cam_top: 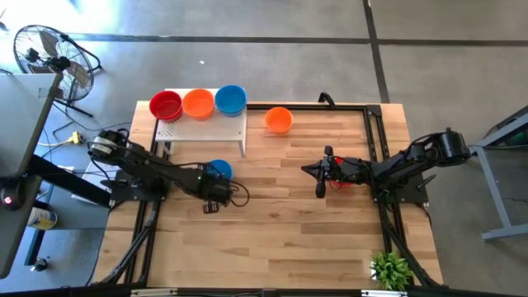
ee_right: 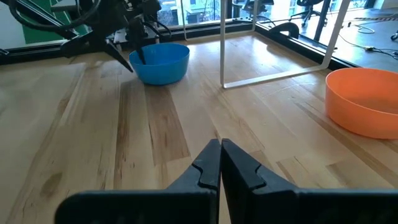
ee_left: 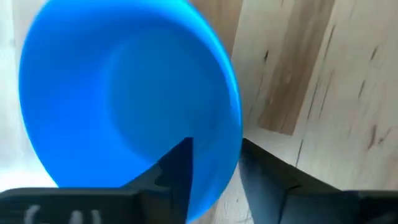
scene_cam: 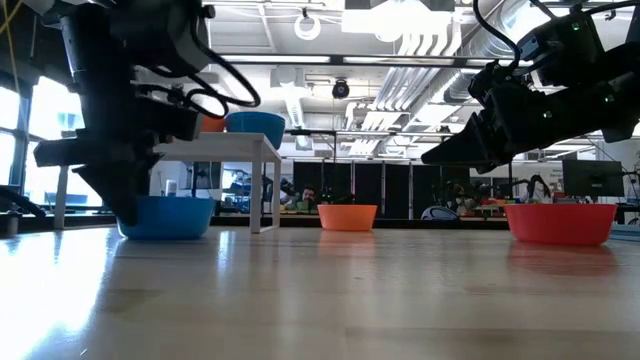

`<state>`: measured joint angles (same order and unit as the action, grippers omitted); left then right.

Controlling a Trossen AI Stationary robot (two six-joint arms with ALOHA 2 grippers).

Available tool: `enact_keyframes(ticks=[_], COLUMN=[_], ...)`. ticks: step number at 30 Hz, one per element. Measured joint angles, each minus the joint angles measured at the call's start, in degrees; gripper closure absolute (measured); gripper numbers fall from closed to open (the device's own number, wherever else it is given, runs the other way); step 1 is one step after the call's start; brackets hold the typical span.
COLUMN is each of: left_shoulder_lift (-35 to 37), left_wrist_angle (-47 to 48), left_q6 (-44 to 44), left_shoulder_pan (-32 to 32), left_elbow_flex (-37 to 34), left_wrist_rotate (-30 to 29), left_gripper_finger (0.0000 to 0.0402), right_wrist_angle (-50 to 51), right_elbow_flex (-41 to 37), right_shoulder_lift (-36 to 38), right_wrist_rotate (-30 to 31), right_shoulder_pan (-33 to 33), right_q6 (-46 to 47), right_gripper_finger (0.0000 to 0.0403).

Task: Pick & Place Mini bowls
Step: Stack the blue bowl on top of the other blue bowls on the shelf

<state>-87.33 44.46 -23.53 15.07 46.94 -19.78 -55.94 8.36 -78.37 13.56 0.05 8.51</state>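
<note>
Blue bowls: two, one (cam_top: 231, 99) on the white stand (cam_top: 202, 128), one (cam_top: 219, 170) on the surface.
Orange bowls: two (cam_top: 198, 103) (cam_top: 279, 120).
Red bowls: two (cam_top: 166, 106) (scene_cam: 560, 222).
Left gripper (ee_left: 214, 168): fingers straddle the lower blue bowl's rim, slightly apart.
Right gripper (ee_right: 220, 163): pressed together, empty.

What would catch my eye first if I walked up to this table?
Probably the bright bowls: a red bowl, orange bowl and blue bowl lined up on a white raised board at the table's far side. In front of it, the left gripper straddles the rim of another blue bowl on the wooden table.
</note>
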Motion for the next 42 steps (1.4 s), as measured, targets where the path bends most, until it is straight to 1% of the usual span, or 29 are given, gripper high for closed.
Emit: enact_keyframes(ticks=[2,5,6,7,10,13,17,24,31,36,42], left_shoulder_lift=[0.00,0.00,0.00,0.02,0.03,0.04,0.04,0.07,0.07,0.07,0.07], left_wrist_angle=[-0.16,0.05,0.05,0.16,1.13,1.55,1.58,2.41,5.52,8.20,11.26], left_q6=[1.16,2.70,2.85,3.09,4.33,5.61,7.33,18.04,24.26,29.67,33.16], left_shoulder_pan=[-0.20,-0.07,-0.07,-0.07,-0.07,-0.09,-0.07,-0.36,-4.44,-8.26,-13.50], left_elbow_flex=[0.15,0.90,1.27,1.60,3.68,7.07,13.94,27.13,37.84,43.46,48.64], left_wrist_rotate=[0.69,2.42,3.03,3.65,5.08,6.71,7.08,10.51,11.09,10.92,9.96], left_gripper_finger=[0.0307,0.0369,0.0384,0.0392,0.0390,0.0397,0.0397,0.0399,0.0400,0.0400,0.0400], right_wrist_angle=[0.01,0.00,0.02,0.02,0.02,0.03,0.07,0.14,0.59,0.63,0.83], right_elbow_flex=[0.00,0.00,0.00,0.00,0.00,0.00,0.00,0.00,0.00,0.00,0.00], right_shoulder_lift=[0.00,0.00,0.00,0.00,0.00,0.00,0.00,0.00,0.00,0.00,0.00], right_wrist_rotate=[0.00,0.00,0.00,0.00,0.00,0.00,0.00,0.00,0.00,0.00,0.00], right_shoulder_pan=[-0.02,0.00,-0.01,-0.02,0.00,-0.01,-0.02,0.00,0.00,0.00,-0.02], right_q6=[-0.02,-0.02,-0.02,0.00,-0.02,-0.02,-0.02,-0.02,0.04,0.02,0.02], right_gripper_finger=[0.0401,0.0401,0.0402,0.0402,0.0401,0.0401,0.0401,0.0402,0.0402,0.0401,0.0401])
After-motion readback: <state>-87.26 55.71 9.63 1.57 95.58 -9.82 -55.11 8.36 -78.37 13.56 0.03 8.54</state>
